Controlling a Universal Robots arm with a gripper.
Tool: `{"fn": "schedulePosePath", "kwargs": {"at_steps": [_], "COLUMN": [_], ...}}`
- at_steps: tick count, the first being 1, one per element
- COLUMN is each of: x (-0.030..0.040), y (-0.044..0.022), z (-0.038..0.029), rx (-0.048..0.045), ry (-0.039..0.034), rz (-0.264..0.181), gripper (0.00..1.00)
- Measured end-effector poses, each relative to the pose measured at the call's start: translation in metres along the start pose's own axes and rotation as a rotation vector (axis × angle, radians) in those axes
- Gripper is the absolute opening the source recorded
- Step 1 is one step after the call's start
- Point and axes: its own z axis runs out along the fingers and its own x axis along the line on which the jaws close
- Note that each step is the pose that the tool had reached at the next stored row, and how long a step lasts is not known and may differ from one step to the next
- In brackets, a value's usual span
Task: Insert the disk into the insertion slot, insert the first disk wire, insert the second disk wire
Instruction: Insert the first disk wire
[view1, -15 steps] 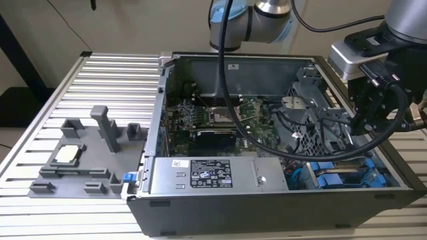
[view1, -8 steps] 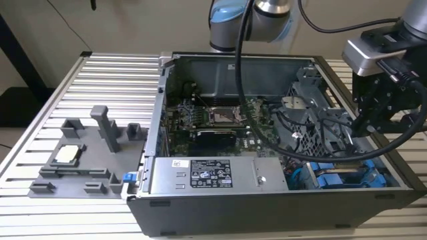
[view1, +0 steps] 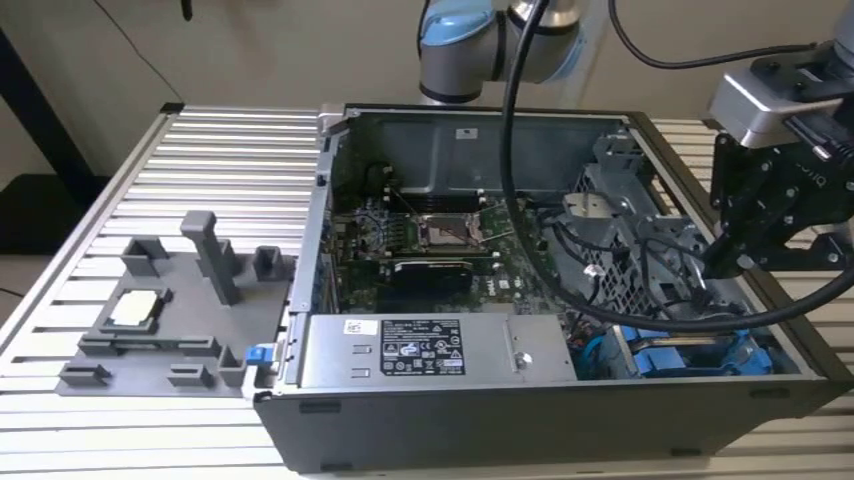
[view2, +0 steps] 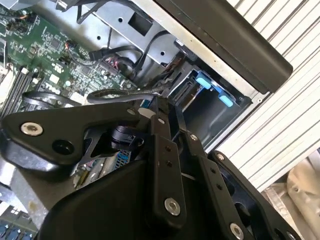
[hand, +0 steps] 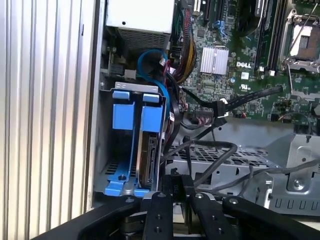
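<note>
The disk (hand: 148, 161) stands on edge in its blue carrier (hand: 151, 114) inside the insertion slot (hand: 134, 86), the grey metal bay at the case's corner. In the exterior view the bay with its blue fittings (view1: 674, 355) is at the case's front right. My gripper (hand: 177, 184) hovers just above the bay's end, its jaws close together with a black cable between them. It hangs over the case's right side (view1: 731, 265). A black wire with a connector (hand: 220, 106) lies loose over the motherboard beside the bay. A thin black wire (view2: 125, 92) runs past my gripper (view2: 162, 107).
The grey power-supply box (view1: 420, 350) sits in front beside the bay. A perforated metal cage (hand: 240, 160) and loose cables lie under my gripper. A blue cable (hand: 150, 57) loops behind the bay. A grey fixture tray (view1: 160, 320) stands on the ribbed table at the exterior view's left.
</note>
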Motion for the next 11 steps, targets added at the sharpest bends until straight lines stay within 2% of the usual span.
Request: {"fn": "schedulePosePath", "kwargs": {"at_steps": [6, 11], "x": [0.0005, 0.0034], "y": [0.0001, -0.0020], "z": [0.0043, 0.0060], "rx": [0.0032, -0.0092], "ry": [0.0032, 0.0028], "rz": [0.057, 0.062], "gripper": [0.19, 0.19]}}
